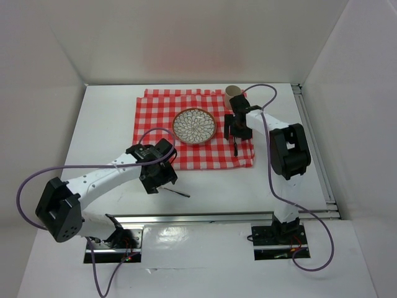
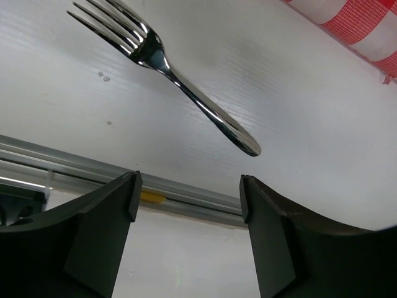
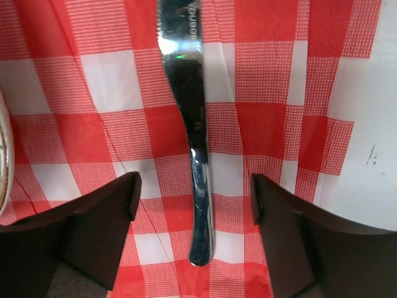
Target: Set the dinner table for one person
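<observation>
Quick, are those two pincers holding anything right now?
Left pincer: open, empty, above the shiny silver metal fork.
Right pincer: open, empty, over the silver metal knife on the red-and-white checked cloth.

fork (image 2: 167, 68) lies on the dinner table (image 2: 298, 93) beyond the spread left claw (image 2: 188, 186), apparently not touching it.

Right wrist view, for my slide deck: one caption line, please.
Open right gripper above a knife lying on the red-and-white checked cloth, jaws clear of it.

- Fork (image 2: 152, 53): polished metal, mirror-glossy.
- Knife (image 3: 189, 124): smooth, bright metal, reflective.
- Checked cloth (image 3: 267, 124): woven fabric, matt.
- Table (image 2: 298, 93): white, smooth, with a faint sheen and a few small specks.
- Rail (image 2: 186, 194): brushed silver metal.
</observation>
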Controlling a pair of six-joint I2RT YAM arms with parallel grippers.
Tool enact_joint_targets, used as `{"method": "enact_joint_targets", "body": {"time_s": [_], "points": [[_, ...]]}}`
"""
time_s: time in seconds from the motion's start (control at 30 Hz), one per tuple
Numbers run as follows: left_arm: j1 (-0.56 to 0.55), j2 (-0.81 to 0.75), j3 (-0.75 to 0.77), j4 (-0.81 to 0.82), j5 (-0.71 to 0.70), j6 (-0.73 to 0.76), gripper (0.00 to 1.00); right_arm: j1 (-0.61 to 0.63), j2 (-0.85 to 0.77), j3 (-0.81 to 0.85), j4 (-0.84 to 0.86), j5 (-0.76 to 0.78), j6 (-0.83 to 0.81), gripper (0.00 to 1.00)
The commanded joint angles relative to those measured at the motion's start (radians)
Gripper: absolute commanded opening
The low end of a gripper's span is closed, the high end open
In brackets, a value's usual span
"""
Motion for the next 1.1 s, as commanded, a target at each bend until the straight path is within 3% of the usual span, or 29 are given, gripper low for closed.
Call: {"method": "enact_joint_targets", "body": {"time_s": [0.0, 0.03, 0.1, 0.3, 0.73, 1.0, 1.03, 1.07], "points": [[-0.010, 0.024, 0.007, -0.015, 0.029, -0.106, 0.83, 0.028, -0.058, 0.049, -0.012, 0.047, -0.004, 0.84], [-0.010, 0.042, 0.007, -0.015, 0.029, -0.120, 0.90, 0.029, -0.084, 0.049, -0.012, 0.047, 0.005, 0.85], [-0.010, 0.068, 0.007, -0.015, 0.001, -0.178, 0.93, 0.029, -0.118, 0.049, -0.025, 0.047, 0.014, 0.85], [0.001, 0.171, 0.032, -0.004, -0.011, -0.286, 0.66, 0.058, -0.270, -0.018, -0.037, 0.025, 0.035, 0.86], [0.001, 0.288, -0.010, 0.111, 0.027, -0.369, 0.63, 0.099, -0.443, -0.098, -0.075, 0.013, 0.045, 0.86], [0.021, 0.315, -0.087, 0.202, 0.084, -0.401, 0.47, 0.099, -0.461, -0.143, -0.085, 0.013, 0.045, 0.86], [0.021, 0.315, -0.100, 0.202, 0.084, -0.401, 0.41, 0.099, -0.461, -0.143, -0.085, 0.013, 0.045, 0.86], [0.021, 0.303, -0.109, 0.202, 0.099, -0.401, 0.27, 0.099, -0.461, -0.143, -0.085, 0.013, 0.045, 0.86]]}}
